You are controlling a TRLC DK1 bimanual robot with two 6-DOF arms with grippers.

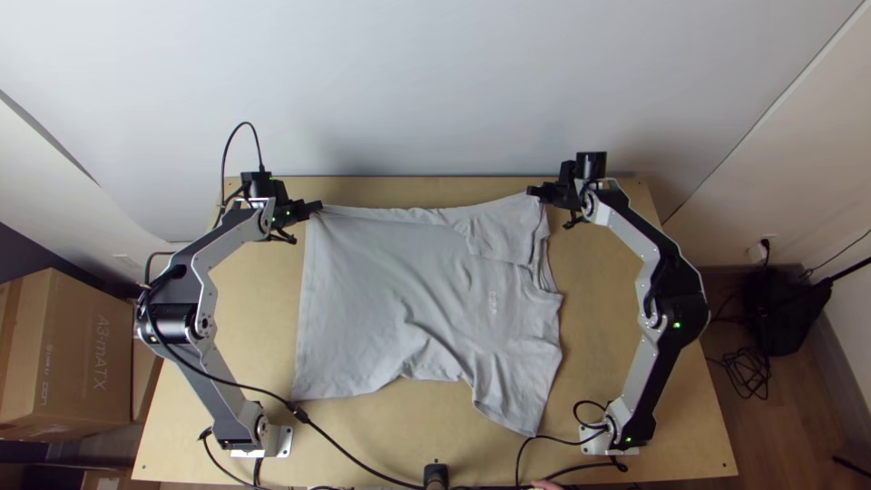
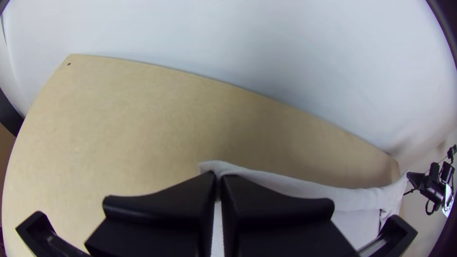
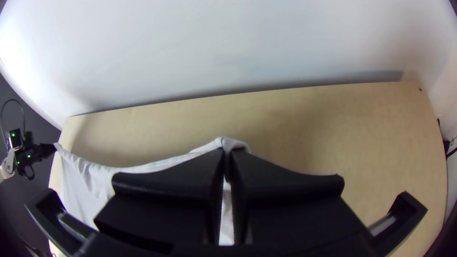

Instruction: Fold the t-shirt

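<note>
A light grey t-shirt (image 1: 390, 290) lies across the middle of the table, its far edge drawn fairly straight between the grippers and its near edge uneven. My left gripper (image 1: 318, 208) is at its far left corner; in the left wrist view the left gripper (image 2: 219, 178) is shut on the cloth's edge. My right gripper (image 1: 532, 191) is at the far right corner, beside a sleeve; in the right wrist view the right gripper (image 3: 227, 154) is shut on bunched cloth. The neckline lies toward the right, and wrinkles run through the middle of the near part.
The light wooden table (image 1: 635, 363) has a wall (image 1: 408, 91) close behind its far edge. Black cables (image 1: 349, 458) run along the near edge, where a hand (image 1: 547, 485) shows. Cardboard boxes (image 1: 68, 349) stand on the left beyond the table.
</note>
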